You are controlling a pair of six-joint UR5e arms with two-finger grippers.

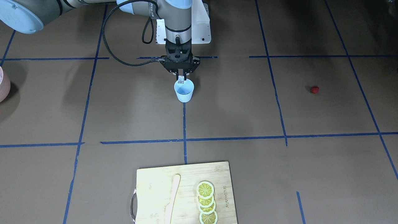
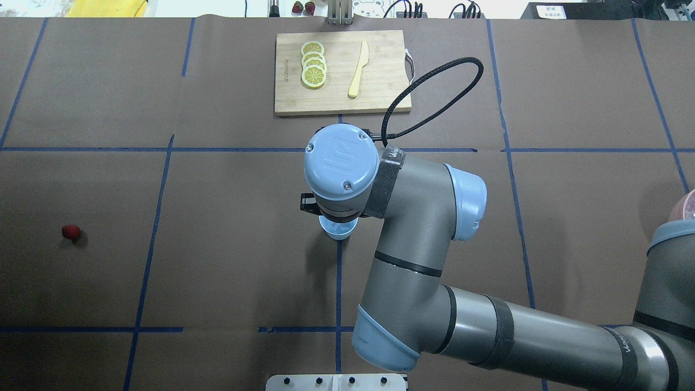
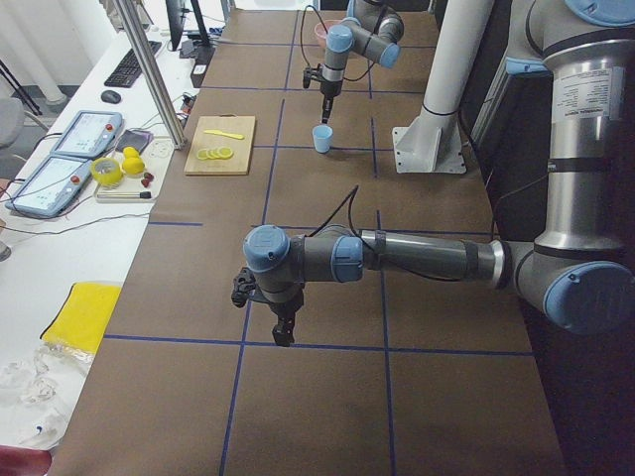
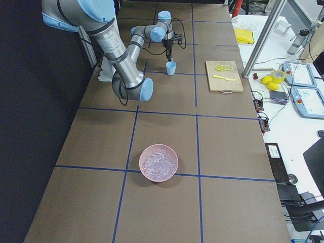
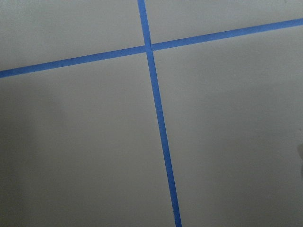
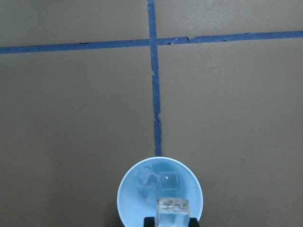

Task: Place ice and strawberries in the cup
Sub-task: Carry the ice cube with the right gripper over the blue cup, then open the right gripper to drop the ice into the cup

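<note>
The pale blue cup (image 1: 184, 91) stands near the table's middle, and it also shows in the right wrist view (image 6: 160, 194). Two ice cubes (image 6: 158, 180) lie inside it. My right gripper (image 1: 181, 80) hangs straight above the cup's rim, shut on another clear ice cube (image 6: 173, 210). The small red strawberry (image 1: 314, 90) lies alone far off on my left side, also seen in the overhead view (image 2: 71, 232). My left gripper (image 3: 283, 332) hovers low over bare table; it is wide open.
A pink bowl (image 4: 158, 163) with several ice lumps sits far on my right side. A wooden cutting board (image 1: 149, 186) with lemon slices (image 1: 206, 202) and a pale knife (image 1: 172, 199) lies at the far edge. Blue tape lines cross the brown table.
</note>
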